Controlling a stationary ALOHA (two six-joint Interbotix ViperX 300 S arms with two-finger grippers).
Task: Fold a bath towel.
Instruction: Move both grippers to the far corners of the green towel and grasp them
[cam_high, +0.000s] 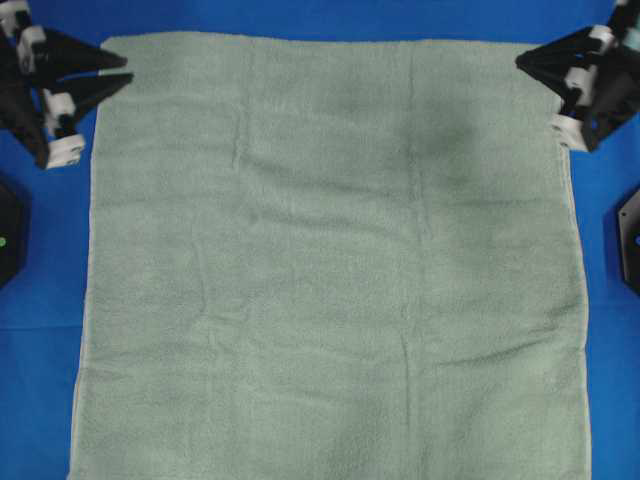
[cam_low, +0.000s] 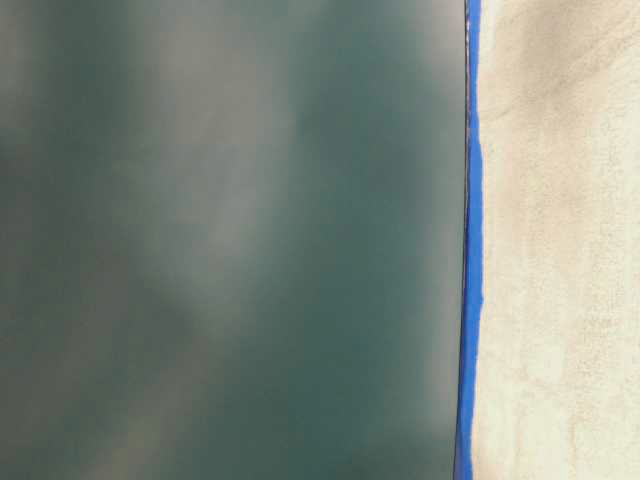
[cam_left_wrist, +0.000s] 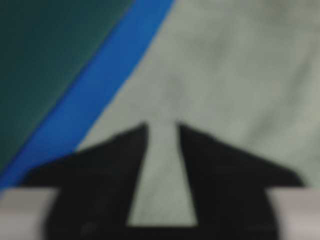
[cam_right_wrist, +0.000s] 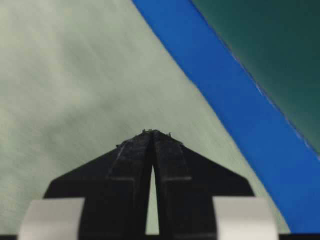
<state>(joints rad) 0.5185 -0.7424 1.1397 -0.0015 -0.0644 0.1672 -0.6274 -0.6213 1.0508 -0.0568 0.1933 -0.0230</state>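
The bath towel (cam_high: 330, 270) lies spread flat on the blue surface, pale sage green, with faint creases and a lighter hem down its left side. It fills the right of the table-level view as well (cam_low: 560, 250). My left gripper (cam_high: 128, 70) is at the towel's far left corner, open, its tips just over the towel's edge. In the left wrist view the left gripper (cam_left_wrist: 162, 127) shows bare towel (cam_left_wrist: 240, 75) through the gap. My right gripper (cam_high: 520, 62) is at the far right corner, shut. In the right wrist view its tips (cam_right_wrist: 152, 133) meet over the towel (cam_right_wrist: 75, 100), with nothing seen between them.
The blue cloth surface (cam_high: 40, 350) borders the towel on both sides and along the far edge. Black arm bases sit at the left edge (cam_high: 8, 230) and the right edge (cam_high: 630, 235). Beyond the table edge lies a dark teal area (cam_right_wrist: 270, 50).
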